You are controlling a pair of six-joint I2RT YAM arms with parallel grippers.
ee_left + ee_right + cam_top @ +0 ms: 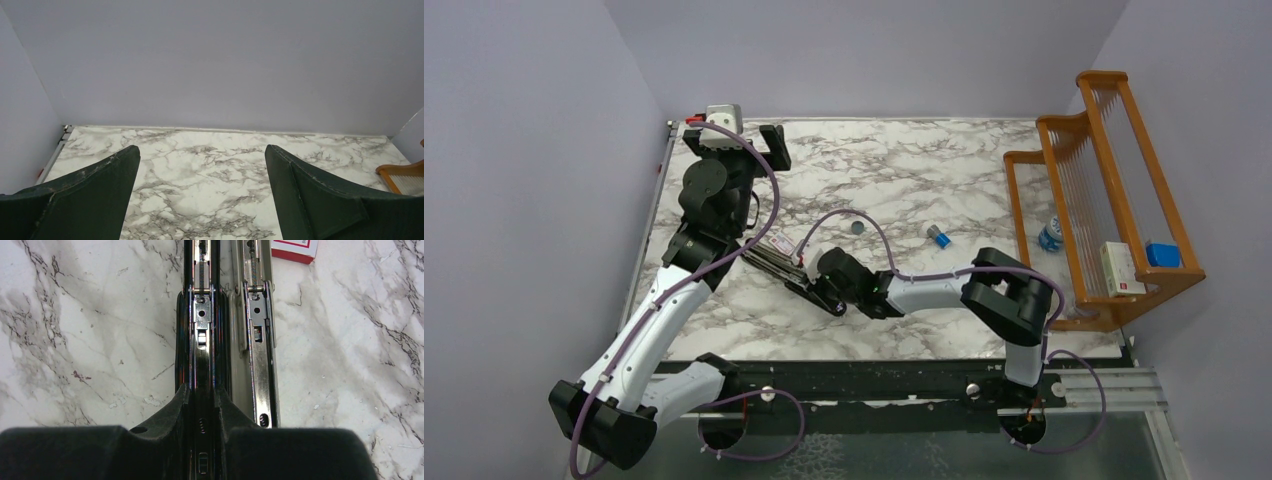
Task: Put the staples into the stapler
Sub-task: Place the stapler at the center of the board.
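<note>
Two staplers lie opened flat on the marble table (904, 170), left of centre. In the right wrist view they show side by side: a black one (202, 335) and a grey-beige one. My right gripper (202, 390) (814, 285) is shut on the black one, one finger on each side. A small white-and-red box (295, 249) (781, 243) lies right by the staplers' far end. I cannot make out the staples. My left gripper (202, 150) (736, 138) hangs open over the back left corner, holding nothing.
A small dark round disc (857, 227) and a little blue-and-white cylinder (939, 236) lie right of the staplers. A wooden rack (1114, 190) stands along the right edge, with a white box and a blue item on it. Grey walls enclose the table.
</note>
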